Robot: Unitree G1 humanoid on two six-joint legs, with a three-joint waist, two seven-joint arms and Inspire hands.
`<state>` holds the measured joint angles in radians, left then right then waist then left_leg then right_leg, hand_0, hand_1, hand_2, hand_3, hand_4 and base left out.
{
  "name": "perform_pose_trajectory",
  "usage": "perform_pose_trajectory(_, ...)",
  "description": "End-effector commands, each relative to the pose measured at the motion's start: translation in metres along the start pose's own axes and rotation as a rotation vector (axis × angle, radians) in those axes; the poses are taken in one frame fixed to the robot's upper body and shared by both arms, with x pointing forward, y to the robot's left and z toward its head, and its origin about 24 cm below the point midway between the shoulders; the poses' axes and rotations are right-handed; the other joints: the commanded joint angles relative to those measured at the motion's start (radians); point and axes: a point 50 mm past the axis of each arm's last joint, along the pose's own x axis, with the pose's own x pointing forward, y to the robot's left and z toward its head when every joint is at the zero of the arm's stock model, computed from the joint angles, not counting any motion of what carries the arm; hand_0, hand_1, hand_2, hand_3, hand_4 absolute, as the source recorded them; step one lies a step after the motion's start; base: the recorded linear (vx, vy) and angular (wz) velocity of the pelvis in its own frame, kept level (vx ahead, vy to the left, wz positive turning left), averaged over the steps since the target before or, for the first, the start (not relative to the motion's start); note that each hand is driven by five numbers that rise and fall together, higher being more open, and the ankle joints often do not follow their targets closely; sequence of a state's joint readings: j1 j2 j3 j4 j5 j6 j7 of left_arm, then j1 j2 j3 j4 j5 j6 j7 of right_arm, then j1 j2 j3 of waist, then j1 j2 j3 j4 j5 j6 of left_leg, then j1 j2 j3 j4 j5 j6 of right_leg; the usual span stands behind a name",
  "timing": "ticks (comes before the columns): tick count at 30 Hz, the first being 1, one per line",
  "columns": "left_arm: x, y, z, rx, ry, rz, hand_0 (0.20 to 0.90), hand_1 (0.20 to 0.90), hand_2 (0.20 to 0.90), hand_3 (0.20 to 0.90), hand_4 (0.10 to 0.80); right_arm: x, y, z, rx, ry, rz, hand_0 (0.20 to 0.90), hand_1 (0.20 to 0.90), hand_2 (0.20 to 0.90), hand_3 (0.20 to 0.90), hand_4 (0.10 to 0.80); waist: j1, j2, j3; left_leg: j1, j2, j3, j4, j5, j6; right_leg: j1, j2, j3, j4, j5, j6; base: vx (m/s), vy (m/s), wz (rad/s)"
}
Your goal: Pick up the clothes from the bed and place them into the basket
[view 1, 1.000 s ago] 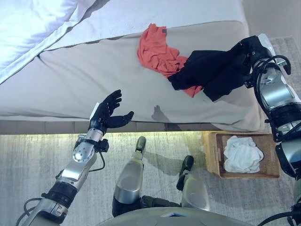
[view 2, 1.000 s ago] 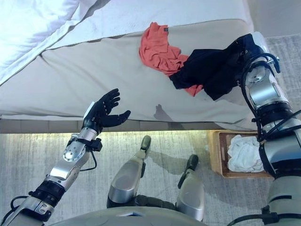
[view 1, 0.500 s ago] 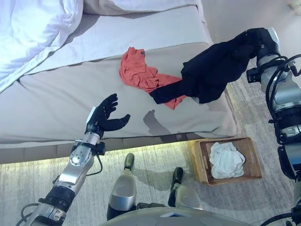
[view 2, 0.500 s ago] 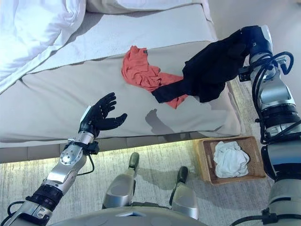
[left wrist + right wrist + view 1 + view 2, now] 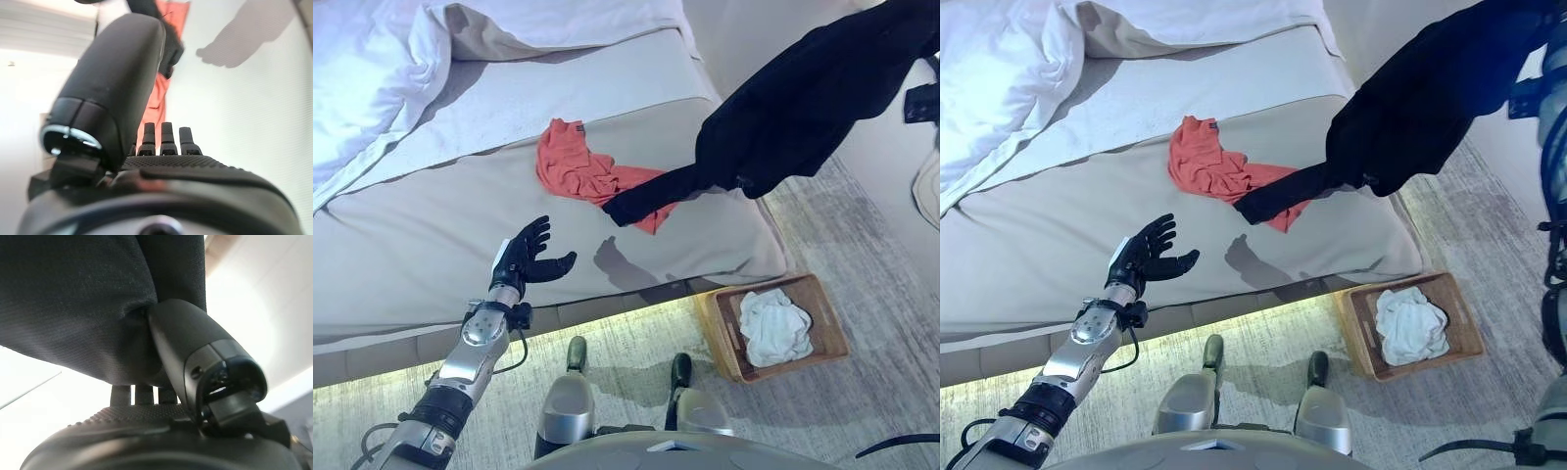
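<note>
- Right hand (image 5: 161,382): seen in its own wrist view only, with the thumb pressed into dark cloth and the fingers running up behind it; the hand is clamped on the black garment (image 5: 803,98).
- Black garment: hangs raised from the right hand, lifted clear of the bed (image 5: 431,245) over most of its length. One long trailing end droops down away from the hand, and its tip lies over or just above the orange garment (image 5: 573,171); whether the two touch cannot be told.
- Orange garment: lies crumpled on the grey bedcover, between the two hands, nearer the left hand than the right one.
- Left hand (image 5: 522,259): held palm down over the near edge of the bed, fingers straight and spread apart, thumb standing out to the side. It holds nothing and touches nothing.
- Wicker basket (image 5: 720,333): stands on the carpet (image 5: 862,255) beside the bed's near corner, below the raised black garment and well apart from the left hand.
- White cloth (image 5: 771,326): lies bunched inside the wicker basket.
- White duvet (image 5: 362,78): bunched at the far side of the bed, beyond the left hand and well apart from both garments.
</note>
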<state>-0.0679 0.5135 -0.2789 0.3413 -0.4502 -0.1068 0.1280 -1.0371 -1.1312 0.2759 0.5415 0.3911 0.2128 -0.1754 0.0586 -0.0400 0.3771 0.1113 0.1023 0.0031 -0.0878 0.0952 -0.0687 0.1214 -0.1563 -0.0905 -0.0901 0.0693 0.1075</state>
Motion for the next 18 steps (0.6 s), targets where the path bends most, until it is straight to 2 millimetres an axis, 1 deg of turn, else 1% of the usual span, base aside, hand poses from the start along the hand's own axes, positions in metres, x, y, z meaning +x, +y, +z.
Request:
perform_pose_trajectory(1,-0.009,-0.014,-0.012,0.027,0.002,-0.068,0.900,0.900,0.900,0.900,0.800,-0.001,-0.014,0.041,-0.056,-0.213,-0.078,0.300,0.300,0.300,0.200,0.100,-0.026,-0.037,-0.293,0.010,0.062,0.024,0.001,-0.061,-0.023,-0.014,-0.020,0.012,0.063,-0.025,-0.002,-0.003,0.013,-0.18)
perform_pose_trajectory(2,-0.008,-0.016,-0.012,0.033,0.002,-0.079,0.900,0.900,0.900,0.900,0.800,-0.002,-0.017,0.041,-0.052,-0.216,-0.098,0.300,0.300,0.300,0.200,0.100,-0.039,-0.034,-0.295,0.017,0.065,0.038,0.001,-0.065,-0.024,-0.012,-0.020,0.023,0.053,-0.020,0.001,0.002,0.012,-0.29)
perform_pose_trajectory(11,-0.004,-0.021,-0.010,0.057,0.005,-0.105,0.900,0.900,0.900,0.900,0.800,-0.005,-0.035,0.040,-0.048,-0.207,-0.205,0.300,0.300,0.300,0.200,0.100,-0.093,-0.021,-0.297,0.047,0.070,0.089,0.001,-0.083,-0.028,-0.020,-0.019,0.075,0.032,0.004,0.016,0.005,0.006,-0.27)
perform_pose_trajectory(12,-0.003,-0.022,-0.010,0.060,0.005,-0.111,0.900,0.900,0.900,0.900,0.800,-0.006,-0.040,0.038,-0.054,-0.202,-0.224,0.300,0.300,0.300,0.200,0.100,-0.105,-0.020,-0.298,0.049,0.070,0.095,0.001,-0.085,-0.027,-0.025,-0.016,0.088,0.035,0.005,0.016,0.004,0.006,-0.15)
perform_pose_trajectory(18,-0.002,-0.026,-0.011,0.073,0.007,-0.137,0.900,0.900,0.900,0.900,0.800,-0.010,-0.061,0.031,-0.073,-0.170,-0.271,0.300,0.300,0.300,0.200,0.100,-0.142,-0.016,-0.305,0.059,0.073,0.116,0.001,-0.090,-0.029,-0.037,-0.009,0.122,0.044,0.006,0.019,0.008,0.007,-0.17)
